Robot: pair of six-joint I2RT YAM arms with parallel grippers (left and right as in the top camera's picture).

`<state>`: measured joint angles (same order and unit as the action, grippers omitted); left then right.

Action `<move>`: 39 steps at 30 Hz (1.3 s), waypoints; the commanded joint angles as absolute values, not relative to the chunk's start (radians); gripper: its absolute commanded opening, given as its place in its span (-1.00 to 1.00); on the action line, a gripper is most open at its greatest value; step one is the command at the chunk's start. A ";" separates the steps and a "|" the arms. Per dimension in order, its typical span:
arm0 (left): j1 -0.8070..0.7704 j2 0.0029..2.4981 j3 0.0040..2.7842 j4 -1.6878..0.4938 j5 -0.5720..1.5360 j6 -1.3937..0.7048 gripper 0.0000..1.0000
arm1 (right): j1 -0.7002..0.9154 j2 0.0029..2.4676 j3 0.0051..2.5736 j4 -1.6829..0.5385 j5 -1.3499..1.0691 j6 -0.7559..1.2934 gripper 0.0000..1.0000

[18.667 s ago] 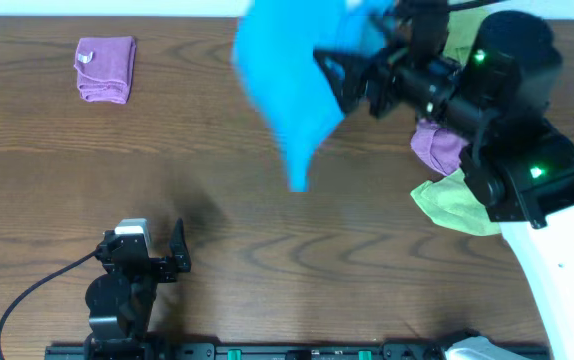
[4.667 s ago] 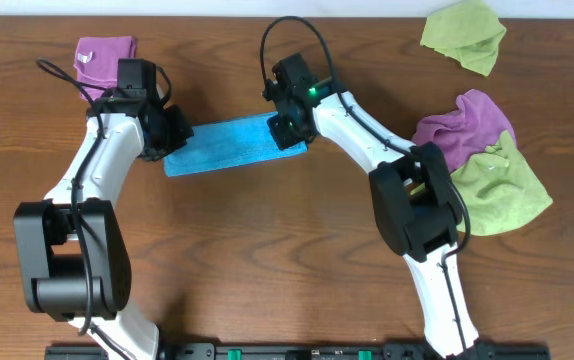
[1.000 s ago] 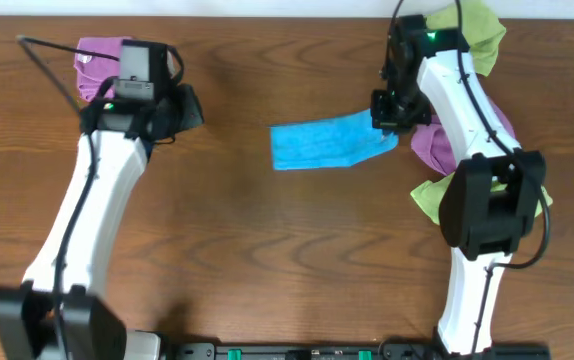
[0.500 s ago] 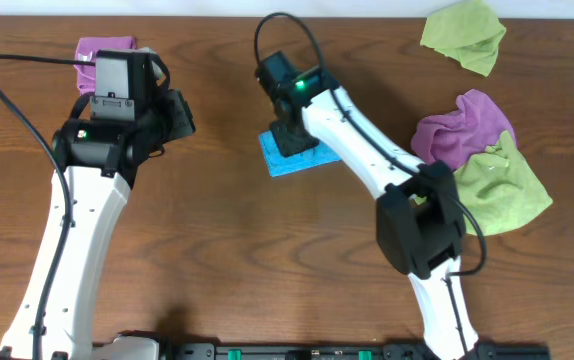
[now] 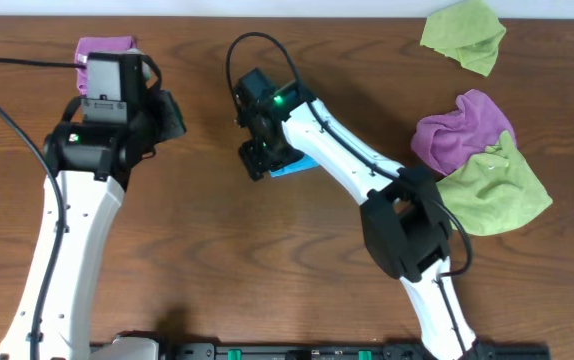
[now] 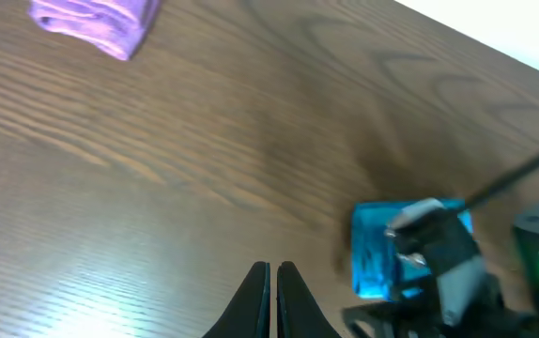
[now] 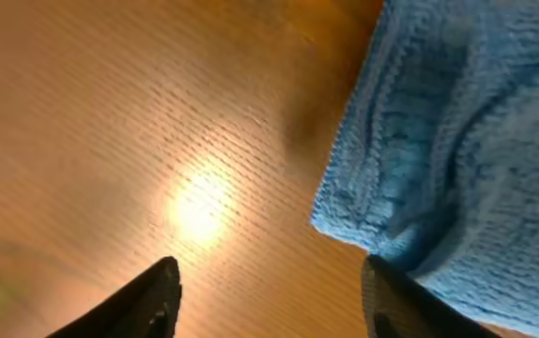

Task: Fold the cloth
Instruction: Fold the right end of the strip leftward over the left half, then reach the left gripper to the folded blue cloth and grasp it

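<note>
The cloth (image 5: pixel 295 167) is a sky-blue terry cloth lying folded into a small block on the wooden table, mostly hidden under my right arm in the overhead view. In the left wrist view the cloth (image 6: pixel 373 252) shows as a compact blue rectangle. My right gripper (image 5: pixel 256 160) sits low at the block's left edge; in its own view the right gripper (image 7: pixel 274 293) is open, bare wood between the fingers and the cloth (image 7: pixel 457 141) beside the right finger. My left gripper (image 5: pixel 174 115) hovers left of the cloth, apart from it. The left gripper (image 6: pixel 274 302) is shut and empty.
A folded purple cloth (image 5: pixel 102 48) lies at the back left, just behind my left arm. At the right lie a crumpled purple cloth (image 5: pixel 462 125), a lime-green cloth (image 5: pixel 495 190) and another lime-green cloth (image 5: pixel 464 35) at the back edge.
My right gripper has carried the cloth's right end leftward over the rest, making a small block, and has then opened. My left arm has moved up and toward the back.
</note>
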<state>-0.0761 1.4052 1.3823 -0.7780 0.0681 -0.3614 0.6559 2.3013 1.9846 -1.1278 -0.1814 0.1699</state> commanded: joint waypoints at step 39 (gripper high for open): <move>-0.133 2.070 1.227 -0.145 0.923 -0.540 0.91 | 0.190 2.246 1.767 -0.812 -0.395 0.217 -0.99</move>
<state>-0.1169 2.0594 1.2270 -0.1482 0.9249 -0.5297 0.1955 2.2166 1.7721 -0.8146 -0.3691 0.1871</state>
